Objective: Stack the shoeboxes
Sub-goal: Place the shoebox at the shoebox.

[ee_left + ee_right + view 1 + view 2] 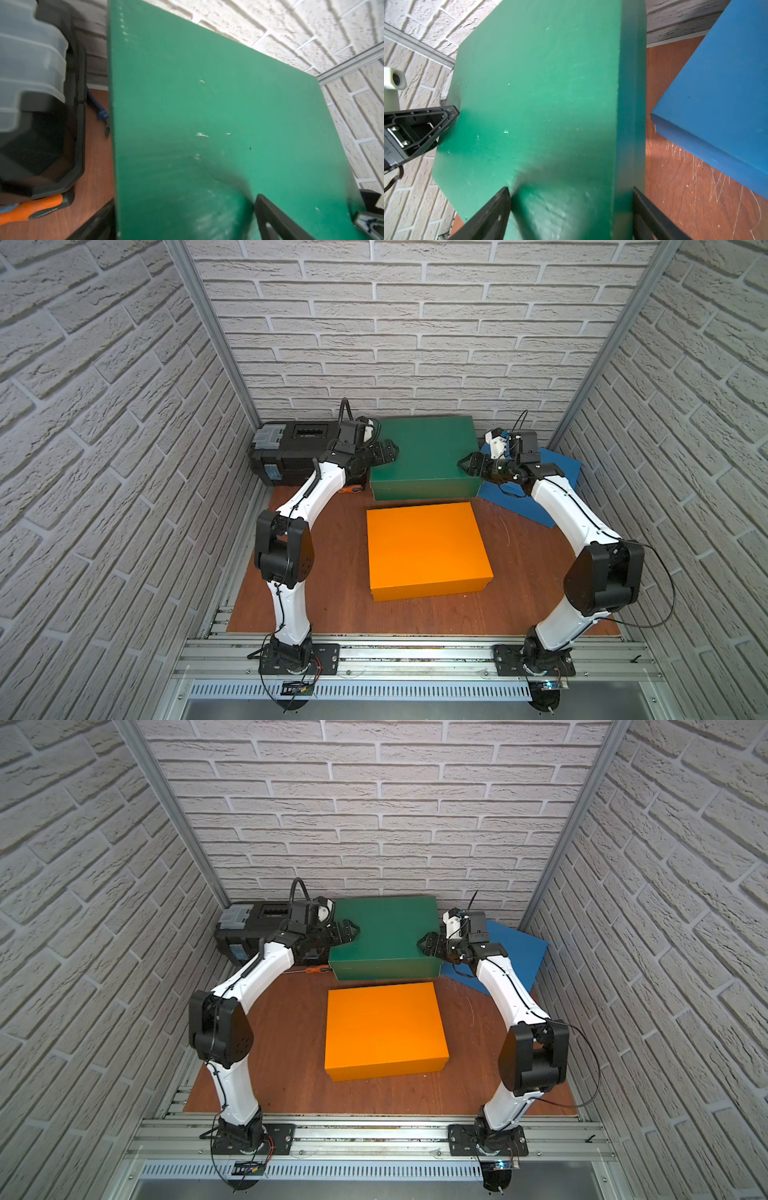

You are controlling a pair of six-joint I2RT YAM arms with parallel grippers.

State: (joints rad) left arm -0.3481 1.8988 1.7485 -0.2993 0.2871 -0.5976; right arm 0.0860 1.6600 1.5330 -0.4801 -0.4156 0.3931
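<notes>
Bright even light; fisheye bowing at edges; blurred wrist foregrounds.

The right gripper point(571, 190) has the green box point(539, 93) between its jaws: one presses on the lid, the other against the side wall. Straight ahead of the jaws, at the box's far edge, the left gripper point(446, 116) touches the lid. Outside the wall-side jaw, across a strip of scratched wooden floor point(675, 176), lies the blue box point(720, 93), apart from the green one.
</notes>
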